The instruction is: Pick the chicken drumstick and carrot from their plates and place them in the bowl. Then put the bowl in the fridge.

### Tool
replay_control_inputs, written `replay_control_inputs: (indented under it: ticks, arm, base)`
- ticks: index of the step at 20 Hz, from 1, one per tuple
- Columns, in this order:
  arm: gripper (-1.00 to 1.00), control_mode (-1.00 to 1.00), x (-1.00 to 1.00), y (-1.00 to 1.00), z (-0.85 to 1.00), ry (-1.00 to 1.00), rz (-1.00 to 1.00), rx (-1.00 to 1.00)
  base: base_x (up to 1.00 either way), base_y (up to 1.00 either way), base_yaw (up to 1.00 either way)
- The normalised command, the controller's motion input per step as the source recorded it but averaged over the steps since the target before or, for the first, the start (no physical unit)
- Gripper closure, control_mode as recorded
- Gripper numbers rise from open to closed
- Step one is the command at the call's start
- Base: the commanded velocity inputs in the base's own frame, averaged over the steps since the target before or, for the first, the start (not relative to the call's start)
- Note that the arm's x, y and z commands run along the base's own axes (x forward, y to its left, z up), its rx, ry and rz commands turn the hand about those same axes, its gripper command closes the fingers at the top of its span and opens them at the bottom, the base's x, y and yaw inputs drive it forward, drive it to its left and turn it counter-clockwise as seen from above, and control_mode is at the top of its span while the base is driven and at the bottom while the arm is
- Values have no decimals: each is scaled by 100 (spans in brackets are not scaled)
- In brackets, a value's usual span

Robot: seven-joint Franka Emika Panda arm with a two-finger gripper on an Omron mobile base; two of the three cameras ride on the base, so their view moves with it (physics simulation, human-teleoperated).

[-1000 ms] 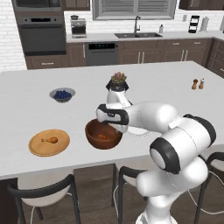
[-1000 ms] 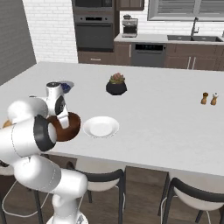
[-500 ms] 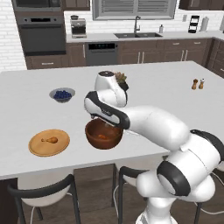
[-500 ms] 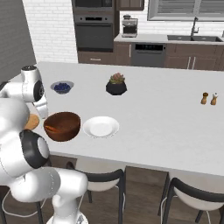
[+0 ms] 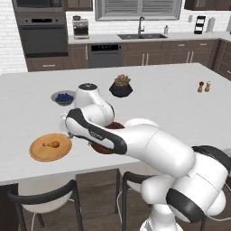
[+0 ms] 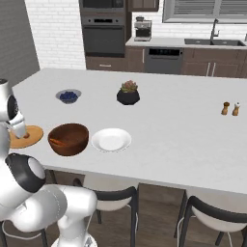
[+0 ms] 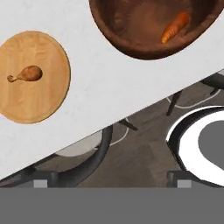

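With the carrot (image 7: 175, 27) already in the bowl (image 7: 131, 30) at one o'clock, the wide-open, empty gripper should swing toward nine o'clock, centre over the drumstick (image 7: 27, 74) on the wooden plate (image 7: 33, 103), then descend squarely.

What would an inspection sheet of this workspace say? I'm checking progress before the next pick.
Surface: white island counter, with room between the items.
Job's things: carrot lies in the wooden bowl; chicken drumstick sits on the tan wooden plate; white plate bare, right of the bowl.
Clutter: blueberry bowl, potted plant, two shakers.
Claw: open, holding nothing, between bowl and wooden plate by the hand view.
Cables: nothing seen.
Surroundings: stools at the counter's near edge, oven and sink behind.
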Motion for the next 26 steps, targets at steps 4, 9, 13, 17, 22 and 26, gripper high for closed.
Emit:
replay_control_inputs:
  ticks: [4,9,13,17,22,26]
  arm:
    - [-100,-100,1,29,0,1,56,0]
    - [-100,-100,0,1,-2,-3,63,-7]
    - [-100,-100,3,1,-2,-17,53,-17]
    - [-100,-100,9,6,-20,-42,22,-22]
    - [-100,-100,37,1,-22,-33,9,-2]
    - [-100,-100,68,0,-13,-16,4,12]
  base:
    - [0,0,0]
    - [0,0,0]
    - [0,0,0]
    - [0,0,0]
    - [0,0,0]
    - [0,0,0]
